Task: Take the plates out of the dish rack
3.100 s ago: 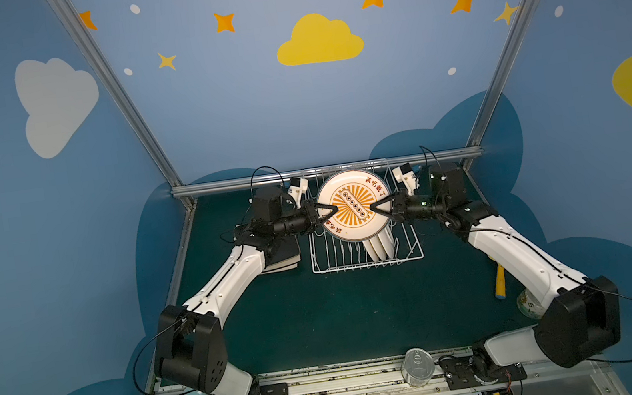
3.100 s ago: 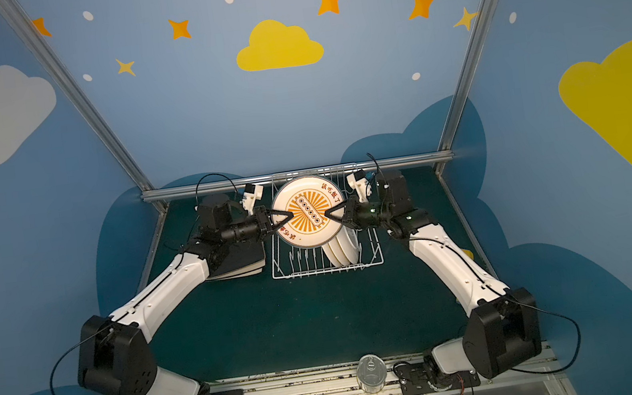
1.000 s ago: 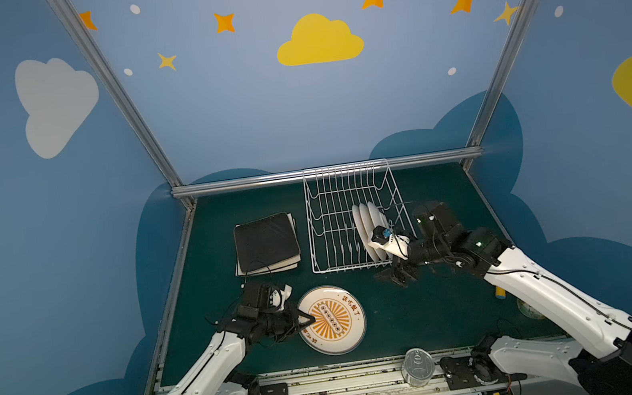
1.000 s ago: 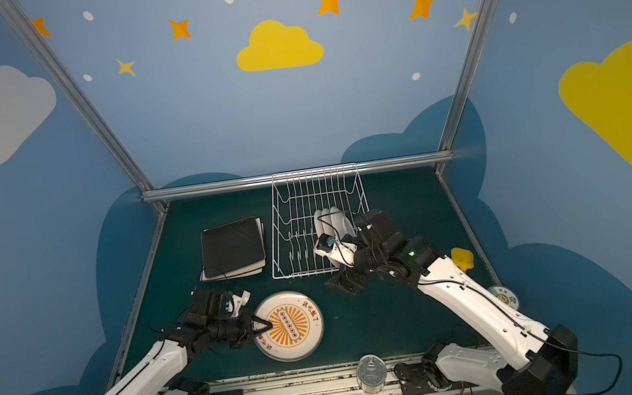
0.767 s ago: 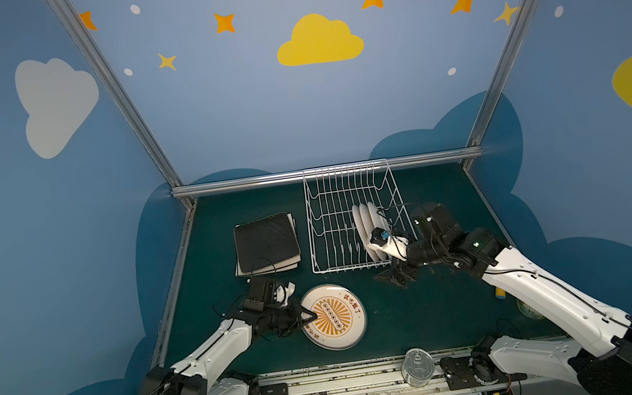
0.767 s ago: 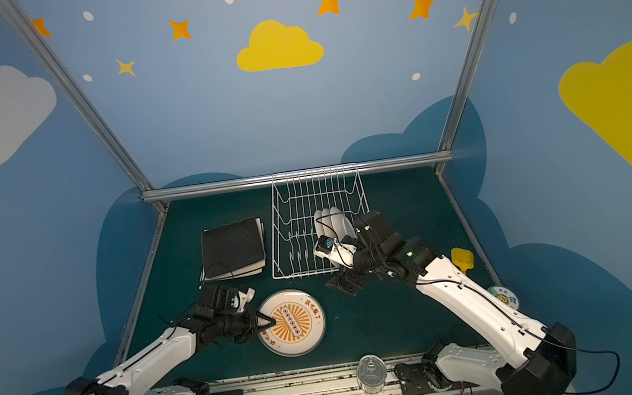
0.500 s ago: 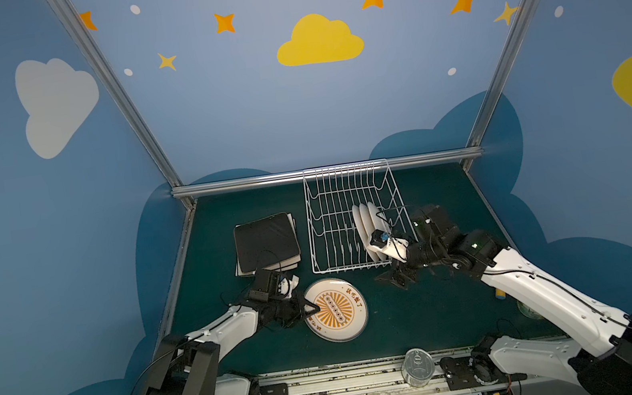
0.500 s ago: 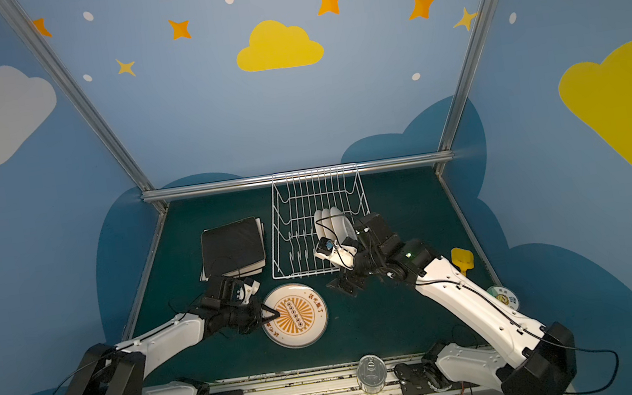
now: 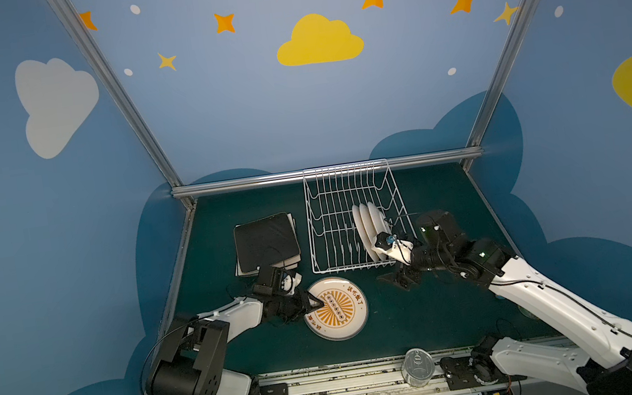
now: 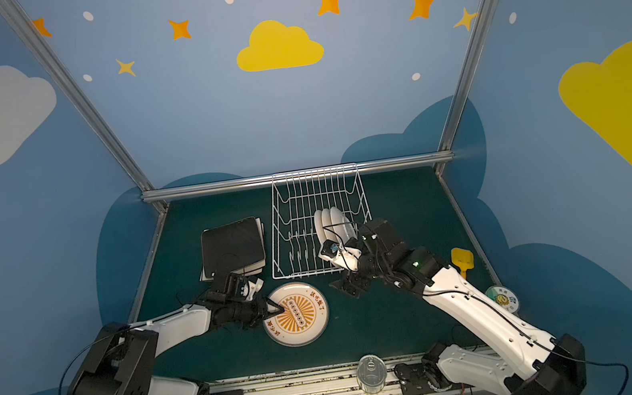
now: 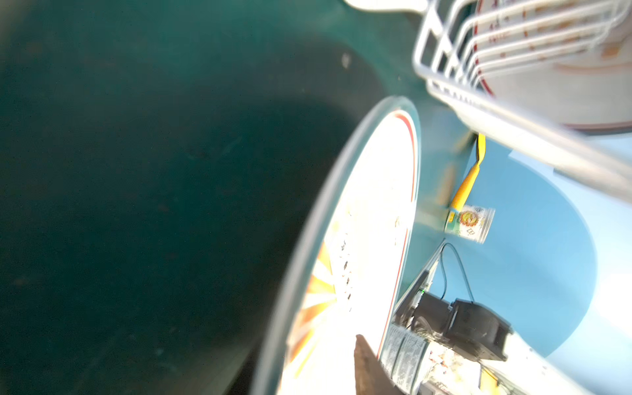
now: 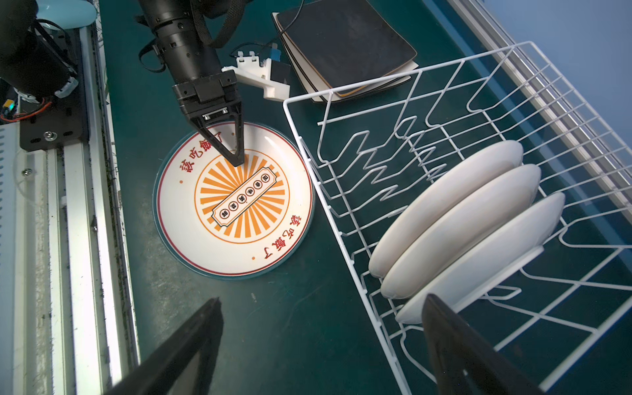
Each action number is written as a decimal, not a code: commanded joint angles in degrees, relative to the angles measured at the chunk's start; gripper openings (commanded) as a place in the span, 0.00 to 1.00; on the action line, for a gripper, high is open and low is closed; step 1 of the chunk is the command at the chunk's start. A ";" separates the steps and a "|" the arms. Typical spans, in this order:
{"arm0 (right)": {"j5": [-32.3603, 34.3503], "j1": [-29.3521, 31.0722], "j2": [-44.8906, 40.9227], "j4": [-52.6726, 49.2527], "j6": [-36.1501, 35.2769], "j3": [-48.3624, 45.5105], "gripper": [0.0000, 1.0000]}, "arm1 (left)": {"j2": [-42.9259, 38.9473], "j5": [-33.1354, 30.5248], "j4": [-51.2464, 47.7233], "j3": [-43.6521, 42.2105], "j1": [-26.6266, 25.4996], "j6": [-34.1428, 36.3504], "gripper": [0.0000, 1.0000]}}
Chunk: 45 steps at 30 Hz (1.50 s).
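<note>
Left gripper (image 12: 236,159) tips sit over the sunburst plate (image 12: 236,212), jaw gap can't tell. The plate lies flat on the table (image 12: 290,335), just in front of the dish rack (image 12: 376,164). Right gripper (image 12: 321,299) is wide open and empty, near the three white plates (image 12: 461,219) racked upright. Black square plate (image 12: 345,37) is stacked left of the rack.

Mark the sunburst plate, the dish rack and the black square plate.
sunburst plate (image 12: 239,200): right wrist view, centre of its orange emblem.
dish rack (image 9: 328,222): in a top view, bare left half of its wire floor.
black square plate (image 10: 232,246): in a top view, middle of its top face.
</note>
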 commanded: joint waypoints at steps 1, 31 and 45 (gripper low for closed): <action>0.00 0.28 0.34 0.86 0.17 -0.02 0.91 | 0.29 -0.44 -1.96 1.28 -0.06 0.57 0.57; 5.37 -0.65 -1.75 9.86 8.29 -2.18 0.91 | -19.26 -21.80 -37.16 29.33 0.47 9.36 0.99; 14.76 -3.55 -3.54 17.87 22.02 -6.60 0.91 | -4.12 -20.21 -30.00 46.17 -3.85 6.09 0.93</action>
